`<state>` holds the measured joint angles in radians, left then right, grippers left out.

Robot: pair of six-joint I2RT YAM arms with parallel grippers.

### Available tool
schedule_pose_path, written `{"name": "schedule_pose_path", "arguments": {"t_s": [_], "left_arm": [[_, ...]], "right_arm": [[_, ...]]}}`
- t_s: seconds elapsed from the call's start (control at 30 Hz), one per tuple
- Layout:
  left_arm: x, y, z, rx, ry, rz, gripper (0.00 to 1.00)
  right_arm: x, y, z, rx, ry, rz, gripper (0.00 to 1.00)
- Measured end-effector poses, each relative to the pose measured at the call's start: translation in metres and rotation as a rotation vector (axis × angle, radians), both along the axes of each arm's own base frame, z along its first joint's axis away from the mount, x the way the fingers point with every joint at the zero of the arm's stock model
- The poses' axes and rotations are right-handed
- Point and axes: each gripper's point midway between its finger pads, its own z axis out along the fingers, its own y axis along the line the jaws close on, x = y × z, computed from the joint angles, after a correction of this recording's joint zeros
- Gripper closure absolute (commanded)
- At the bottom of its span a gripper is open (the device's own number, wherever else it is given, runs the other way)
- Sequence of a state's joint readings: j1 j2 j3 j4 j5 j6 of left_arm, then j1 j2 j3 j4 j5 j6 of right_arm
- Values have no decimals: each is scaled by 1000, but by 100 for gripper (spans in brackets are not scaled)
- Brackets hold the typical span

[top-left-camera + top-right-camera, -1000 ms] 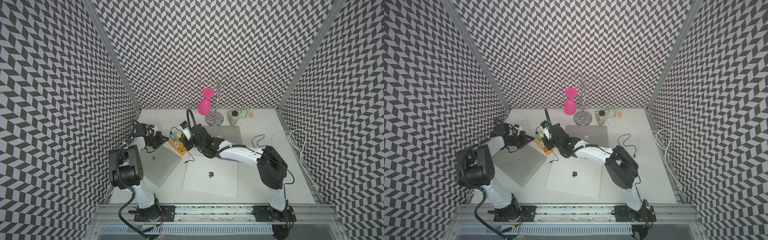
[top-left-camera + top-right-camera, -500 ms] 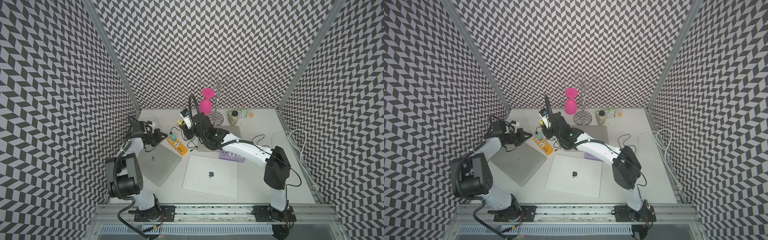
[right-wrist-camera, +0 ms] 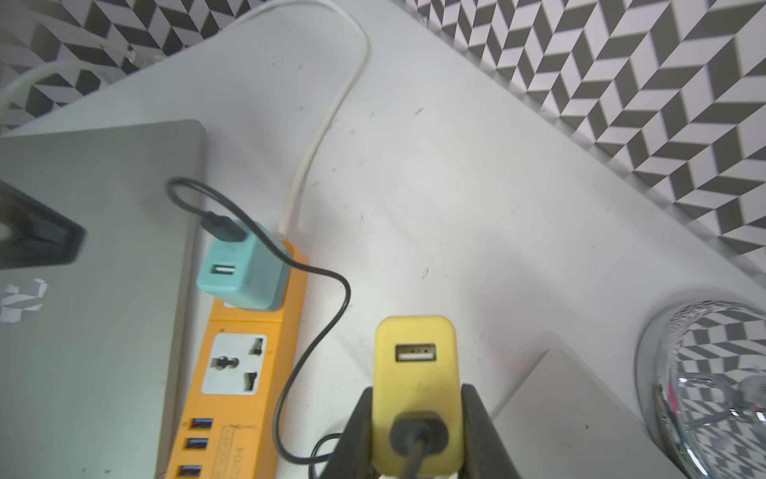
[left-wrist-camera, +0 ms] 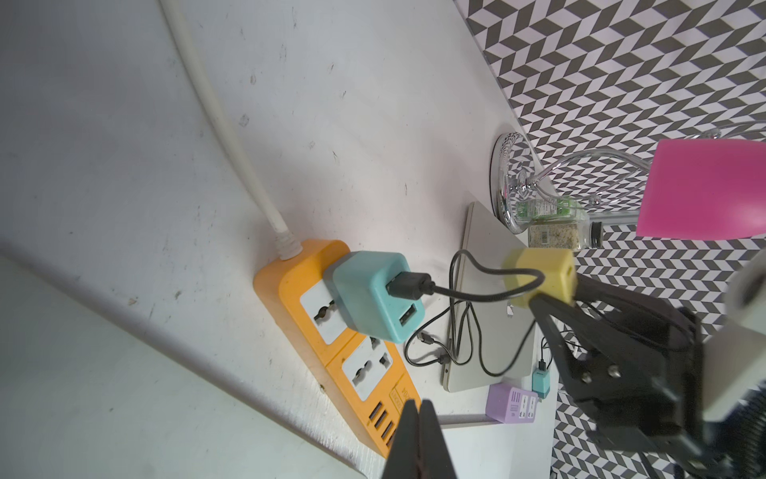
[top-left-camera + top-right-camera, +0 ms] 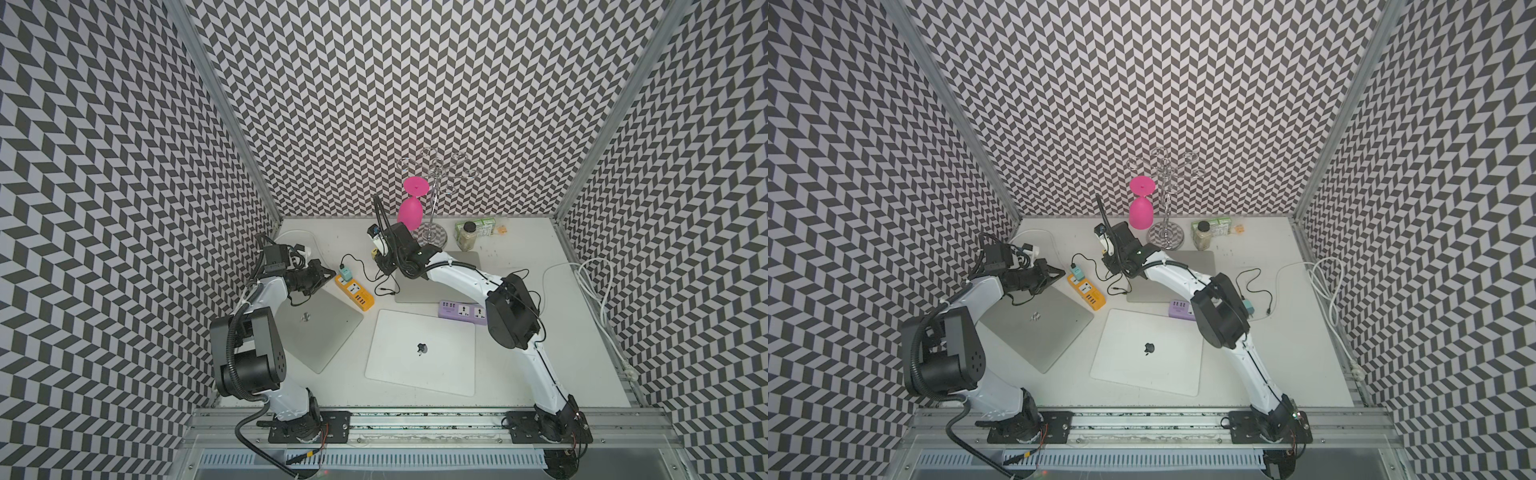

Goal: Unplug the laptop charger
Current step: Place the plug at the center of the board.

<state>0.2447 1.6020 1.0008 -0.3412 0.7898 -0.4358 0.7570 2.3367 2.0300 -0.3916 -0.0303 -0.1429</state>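
**Right wrist view: yellow charger in grasp, clear of the strip**

1. The yellow charger is clamped between the right fingers, one on each flank. A black cable is plugged into one port and the other port is vacant. It is held apart from the orange power strip. In both top views it sits at 1 o'clock of the strip.
2. The orange power strip lies flat on the desk, with its middle socket vacant.
3. The teal charger is seated in the strip's end socket, with a dark cable attached.
4. The left fingers are clenched together and grasp nothing. In both top views they are just beside the teal charger, at 9 o'clock of it.
5. The silver laptop is closed, at 7 o'clock of the strip.
6. The white laptop is closed, at 4 o'clock of the strip.
7. The purple power strip is at 3 o'clock of the orange one.
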Motion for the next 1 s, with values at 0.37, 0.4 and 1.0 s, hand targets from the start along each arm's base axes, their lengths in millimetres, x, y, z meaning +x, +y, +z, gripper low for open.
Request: {"name": "schedule_pose_path", "arguments": {"t_s": [0.37,0.4,1.0], "left_arm": [[-6,-2,-9,-6,24,0,100],[-6,-2,-9,-6,24,0,100],[-8,-2,-12,-8,32,0,100]], "right_arm": [[0,13,-16,57,113,121,90],[-1,14,-18,65,125,133,90],[-17,23,-61,94,271,226,80]]}}
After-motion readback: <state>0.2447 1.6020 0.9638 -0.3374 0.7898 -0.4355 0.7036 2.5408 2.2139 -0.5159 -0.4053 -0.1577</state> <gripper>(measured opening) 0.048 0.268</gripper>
